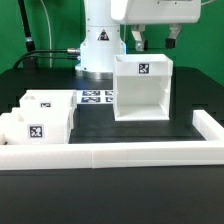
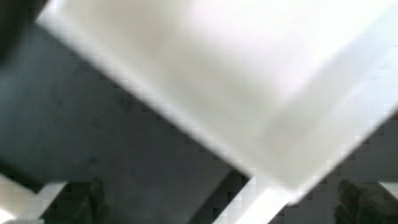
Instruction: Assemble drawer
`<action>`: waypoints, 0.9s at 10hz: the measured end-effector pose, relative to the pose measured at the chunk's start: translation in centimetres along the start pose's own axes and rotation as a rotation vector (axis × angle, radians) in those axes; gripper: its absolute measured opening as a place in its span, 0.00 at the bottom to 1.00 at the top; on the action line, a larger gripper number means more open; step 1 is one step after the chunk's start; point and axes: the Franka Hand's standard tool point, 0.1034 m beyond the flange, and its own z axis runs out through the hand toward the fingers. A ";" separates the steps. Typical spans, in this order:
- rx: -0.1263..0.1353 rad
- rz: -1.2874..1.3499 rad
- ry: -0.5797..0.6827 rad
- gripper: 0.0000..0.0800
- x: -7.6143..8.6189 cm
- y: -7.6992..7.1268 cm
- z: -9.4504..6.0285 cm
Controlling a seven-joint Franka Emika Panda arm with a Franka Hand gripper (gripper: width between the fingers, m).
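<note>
The white cube-like drawer housing (image 1: 143,88) stands upright on the black table, its open side toward the front and a tag on the strip above the opening. My gripper (image 1: 156,42) hovers just above the housing's top rear edge, fingers spread apart, holding nothing. In the wrist view the housing (image 2: 196,70) fills the upper right of the frame, blurred, with one wall edge running down between my dark fingers (image 2: 71,205); the gripper (image 2: 217,205) is open. Two shallow white trays (image 1: 40,120) with tags lie one behind the other at the exterior view's left.
The marker board (image 1: 97,97) lies flat behind the trays, left of the housing. A long low white border wall (image 1: 130,155) runs along the front and up the right side. The robot base (image 1: 100,50) stands at the back.
</note>
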 end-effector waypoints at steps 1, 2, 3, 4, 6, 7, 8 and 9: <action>0.008 0.032 -0.002 0.81 -0.2 -0.6 0.1; 0.008 0.027 -0.003 0.81 -0.2 -0.4 0.1; 0.008 0.028 -0.003 0.81 -0.2 -0.4 0.1; 0.008 0.027 -0.003 0.81 -0.2 -0.4 0.1; 0.007 0.032 -0.003 0.81 -0.2 -0.5 0.2; -0.014 0.185 0.038 0.81 -1.0 -1.0 0.1; -0.022 0.265 0.031 0.81 -2.6 -1.8 0.3; -0.020 0.334 0.023 0.81 -3.0 -2.2 0.6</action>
